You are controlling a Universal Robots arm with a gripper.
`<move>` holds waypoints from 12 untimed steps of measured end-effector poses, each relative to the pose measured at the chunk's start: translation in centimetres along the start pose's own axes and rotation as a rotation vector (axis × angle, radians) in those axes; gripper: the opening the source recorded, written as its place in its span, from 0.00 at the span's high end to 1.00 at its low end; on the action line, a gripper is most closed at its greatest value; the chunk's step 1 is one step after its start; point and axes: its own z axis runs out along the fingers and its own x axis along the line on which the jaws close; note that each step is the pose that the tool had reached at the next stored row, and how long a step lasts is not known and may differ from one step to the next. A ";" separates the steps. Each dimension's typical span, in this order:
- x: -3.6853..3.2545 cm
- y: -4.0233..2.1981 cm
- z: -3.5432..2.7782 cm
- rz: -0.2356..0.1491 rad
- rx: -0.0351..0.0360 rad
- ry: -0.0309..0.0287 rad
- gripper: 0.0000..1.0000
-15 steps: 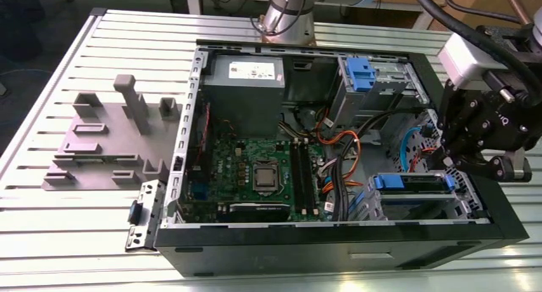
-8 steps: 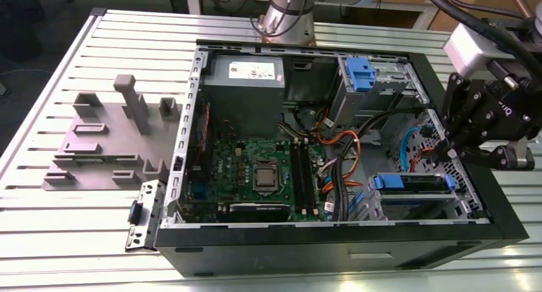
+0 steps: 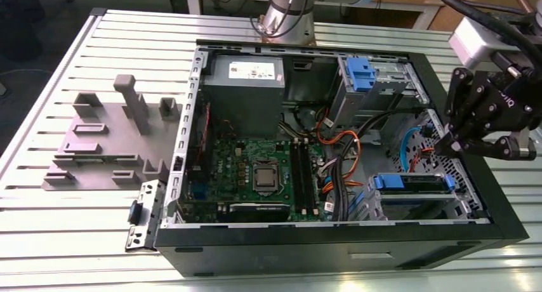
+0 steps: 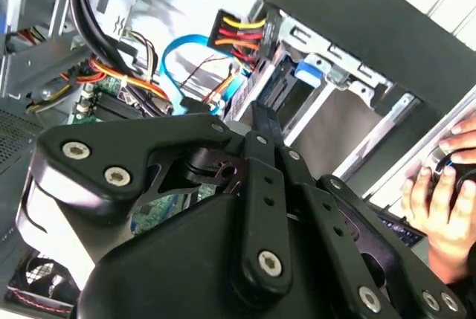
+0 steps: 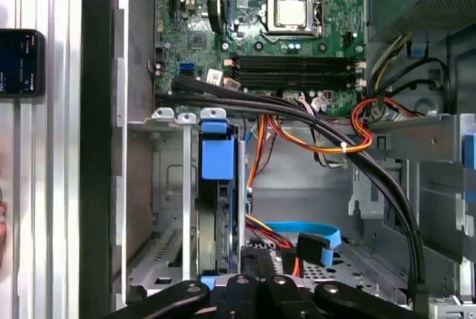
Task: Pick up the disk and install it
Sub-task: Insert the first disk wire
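The disk point(image 3: 412, 183) is seated on edge in the drive bay at the near right of the open computer case point(image 3: 339, 241), beside loose cables point(image 5: 312, 122). The gripper point(image 3: 449, 143) is held just above it, fingers closed on nothing.

One open computer case point(image 3: 339, 244), one grey holder block point(image 3: 106, 146), two blue-railed drives point(image 3: 412, 183) point(image 3: 360, 72), one hand point(image 4: 446, 200).
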 end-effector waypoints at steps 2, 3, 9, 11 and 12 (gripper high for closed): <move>-0.02 -0.21 0.10 -0.002 0.0000 0.0029 0.89; -0.03 -0.26 0.14 -0.004 0.0001 0.0063 0.89; -0.18 -0.45 0.29 -0.020 0.0000 0.0317 0.89; -0.37 -0.59 0.31 -0.020 0.0000 0.0318 0.89; -0.46 -0.66 0.32 -0.020 -0.0001 0.0319 0.89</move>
